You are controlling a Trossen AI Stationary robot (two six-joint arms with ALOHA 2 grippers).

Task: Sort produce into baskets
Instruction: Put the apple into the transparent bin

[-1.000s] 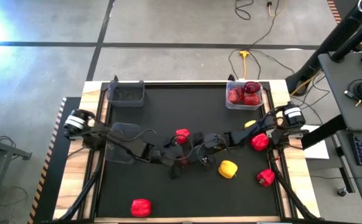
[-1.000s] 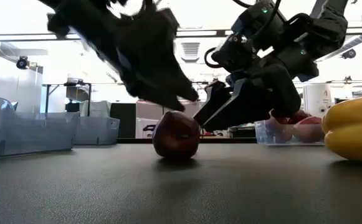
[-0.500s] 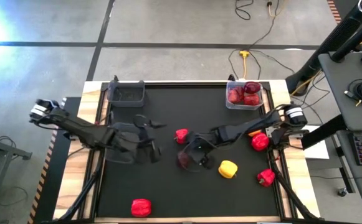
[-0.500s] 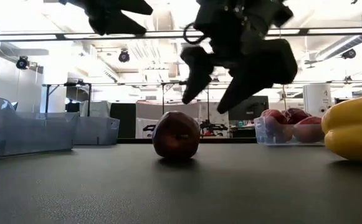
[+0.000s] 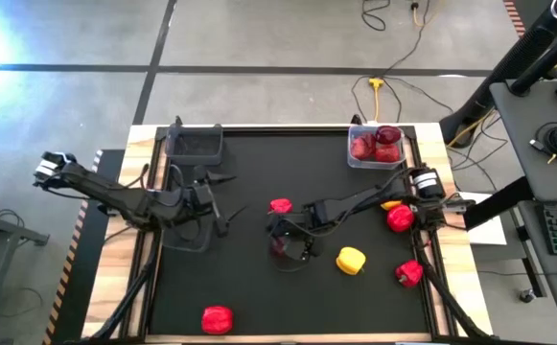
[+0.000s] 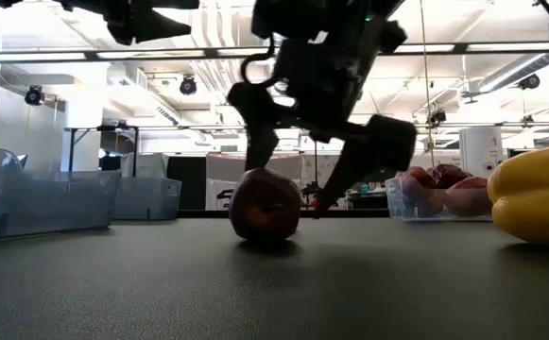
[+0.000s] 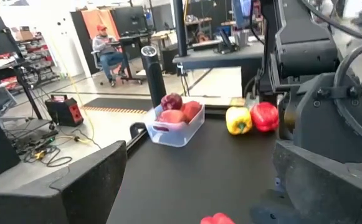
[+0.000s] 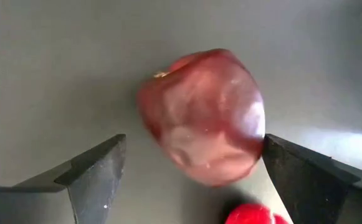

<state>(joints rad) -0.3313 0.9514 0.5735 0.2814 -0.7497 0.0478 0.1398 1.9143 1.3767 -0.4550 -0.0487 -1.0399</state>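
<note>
A dark maroon fruit [image 5: 280,248] [image 6: 267,205] [image 8: 202,115] rests on the black mat near the table's middle. My right gripper [image 5: 290,241] [image 6: 290,184] [image 8: 193,155] slants down over it, open, with one finger on either side of the fruit. My left gripper [image 5: 222,201] [image 7: 199,152] is open and holds nothing; it is raised above the left half of the table, over a dark basket [image 5: 187,228]. A clear basket [image 5: 376,146] [image 7: 174,124] at the far right holds red and maroon fruits. A second dark basket [image 5: 194,144] stands at the far left.
A red pepper [image 5: 280,206] lies just beyond the fruit and a yellow pepper [image 5: 351,260] [image 6: 539,194] to its right. Other red peppers lie at the right [image 5: 400,218], the near right [image 5: 408,274] and the near edge [image 5: 217,319]. Another yellow pepper [image 7: 238,119] sits by the right arm.
My left gripper has drawn back from the maroon fruit toward the table's left edge and risen. My right gripper has moved left to the fruit, rolled and tipped downward, so its fingers now stand on either side of it. The fruit has stayed in place.
</note>
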